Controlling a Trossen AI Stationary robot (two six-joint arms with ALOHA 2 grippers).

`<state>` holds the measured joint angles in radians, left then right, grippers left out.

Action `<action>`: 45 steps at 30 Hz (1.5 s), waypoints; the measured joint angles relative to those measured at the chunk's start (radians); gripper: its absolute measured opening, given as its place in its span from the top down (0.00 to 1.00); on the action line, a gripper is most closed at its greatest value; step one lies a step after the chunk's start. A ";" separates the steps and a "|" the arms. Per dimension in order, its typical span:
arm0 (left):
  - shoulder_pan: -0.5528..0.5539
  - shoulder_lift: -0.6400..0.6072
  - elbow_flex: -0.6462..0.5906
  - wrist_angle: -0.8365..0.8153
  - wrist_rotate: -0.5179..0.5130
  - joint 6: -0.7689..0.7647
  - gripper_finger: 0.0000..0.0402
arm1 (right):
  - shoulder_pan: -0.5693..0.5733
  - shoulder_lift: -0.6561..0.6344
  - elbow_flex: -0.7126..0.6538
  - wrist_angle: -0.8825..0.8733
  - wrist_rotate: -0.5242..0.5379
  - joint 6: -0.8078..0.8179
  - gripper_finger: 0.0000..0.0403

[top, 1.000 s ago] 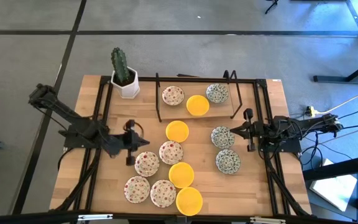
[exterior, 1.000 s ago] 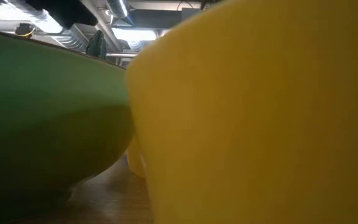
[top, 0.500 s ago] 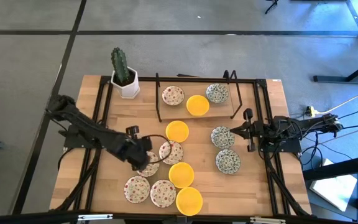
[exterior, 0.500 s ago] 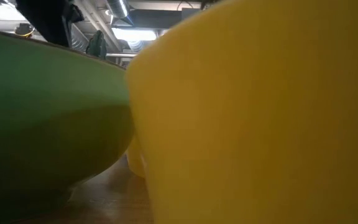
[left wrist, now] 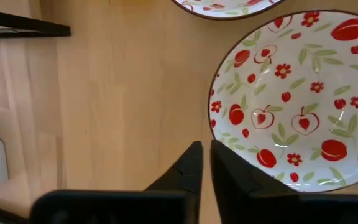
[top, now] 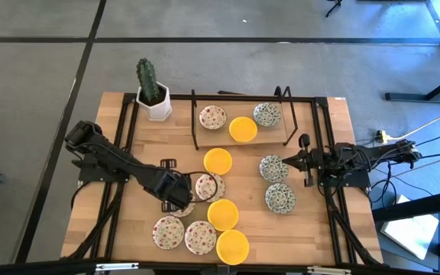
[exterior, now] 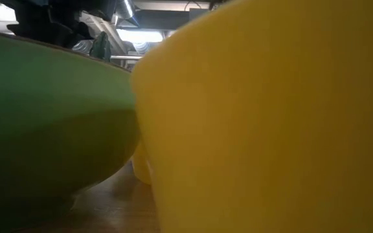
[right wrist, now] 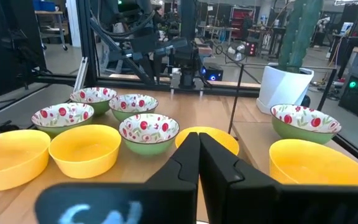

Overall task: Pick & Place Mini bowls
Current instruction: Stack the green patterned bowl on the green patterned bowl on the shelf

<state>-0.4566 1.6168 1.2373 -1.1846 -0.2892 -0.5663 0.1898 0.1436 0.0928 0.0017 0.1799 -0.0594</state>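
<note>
Wooden table [top: 312, 229]: left hand [left wrist: 205, 163] nearly closed, empty, low beside red-speckled bowl [left wrist: 294, 99]; right hand [right wrist: 198, 149] closed, empty.

**Even light above, a blurred wall of colour below**

We see the pale wooden table [top: 312, 221] evenly lit from overhead, shadows soft. At table height, a plain yellow mini bowl [exterior: 271, 123] and a green-sided one [exterior: 44, 129] loom blurred; ceiling lamps [exterior: 135, 33] glare behind.

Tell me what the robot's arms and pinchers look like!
Both arms are dark, almost black, built from jointed segments. The left gripper has two black wedge-shaped fingers tapering to thin tips. The right gripper looks the same. Black cables trail from the right arm's base across the floor.
</note>
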 joint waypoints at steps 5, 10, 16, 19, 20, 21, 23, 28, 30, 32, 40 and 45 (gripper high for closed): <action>-0.015 0.000 0.000 0.008 -0.005 0.004 0.73 | 0.000 0.000 0.000 -0.006 -0.001 0.010 0.98; -0.022 0.000 0.000 0.007 -0.048 -0.018 0.55 | 0.000 0.000 0.000 -0.016 0.000 0.003 0.98; -0.010 0.000 0.000 0.007 -0.024 -0.075 0.45 | 0.000 0.000 0.000 -0.016 0.000 0.003 0.98; -0.010 0.000 -0.004 0.011 -0.009 -0.066 0.44 | 0.000 0.000 0.000 -0.016 0.000 0.005 0.98; -0.010 0.000 -0.009 0.014 -0.004 -0.062 0.44 | 0.000 0.000 0.000 -0.017 0.000 0.005 0.98; -0.010 0.000 -0.015 0.016 0.002 -0.060 0.44 | 0.000 0.000 0.000 -0.019 0.000 0.006 0.98; -0.005 0.000 -0.028 0.033 0.016 -0.060 0.44 | 0.000 0.000 0.000 -0.025 0.000 0.006 0.98; 0.000 0.000 -0.051 0.062 0.023 -0.048 0.44 | 0.000 0.000 0.000 -0.026 0.001 0.003 0.98; 0.006 0.000 -0.051 0.064 0.023 -0.041 0.44 | 0.000 0.000 0.000 -0.027 0.001 0.003 0.98; 0.013 0.000 -0.051 0.065 0.022 -0.007 0.44 | 0.000 0.000 0.000 -0.030 0.001 0.005 0.98; 0.111 0.000 -0.051 0.134 0.135 0.126 0.44 | 0.000 0.000 0.000 -0.030 0.000 0.025 0.98; 0.175 0.000 -0.051 0.143 0.164 0.172 0.44 | 0.000 0.000 0.000 -0.031 -0.017 0.024 0.98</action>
<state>-0.2820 1.6169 1.1866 -1.0419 -0.1251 -0.3940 0.1902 0.1436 0.0929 -0.0292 0.1630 -0.0353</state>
